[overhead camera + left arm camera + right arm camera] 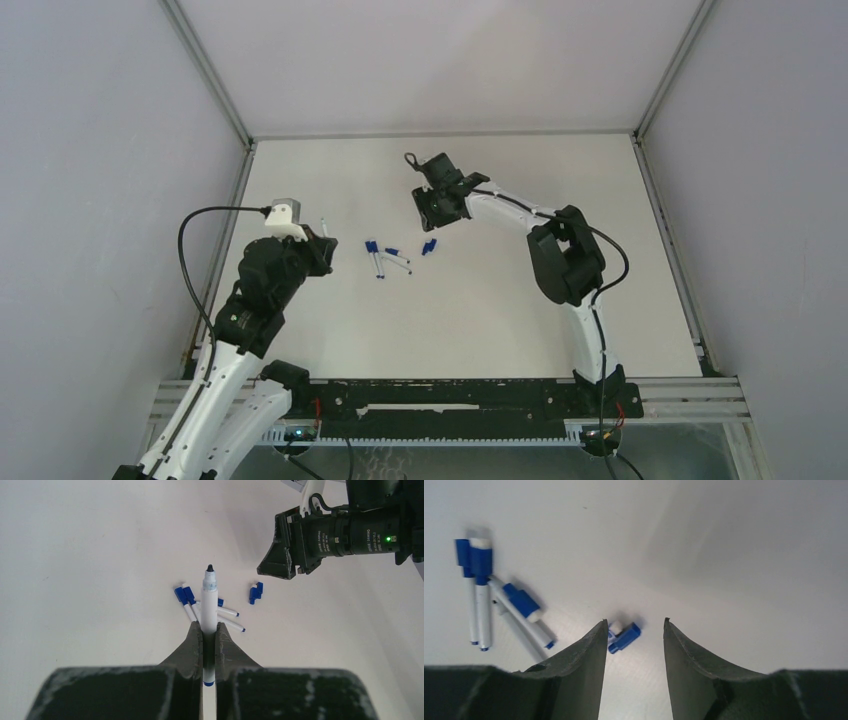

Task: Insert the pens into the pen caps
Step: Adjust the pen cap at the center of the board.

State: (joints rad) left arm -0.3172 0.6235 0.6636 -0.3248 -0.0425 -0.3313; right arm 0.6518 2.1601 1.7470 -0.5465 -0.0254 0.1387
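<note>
Left gripper [209, 631] pinches uncapped pen [209, 597], tip exposed. Right gripper [634, 623] part open, over loose caps [625, 636] on table [749, 555]; capped pens [483, 605] near.

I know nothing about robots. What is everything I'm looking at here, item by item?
Capped pens: two, white with blue caps, overlapping in a cluster mid-table.
Uncapped pens: three, white with black tips, one clamped in the left hand, two in the cluster.
Loose caps: three, blue, on the table, one in the cluster and two right of it.
Table: one, white, under everything.
Walls: pale grey, at the left, back and right.
Left arm: one, white and black, based at the near edge.
Right arm: one, white and black, reaching over mid-table.
Left hand: one, dark, shut on an uncapped pen.
Right hand: one, dark, open over two loose caps.
</note>
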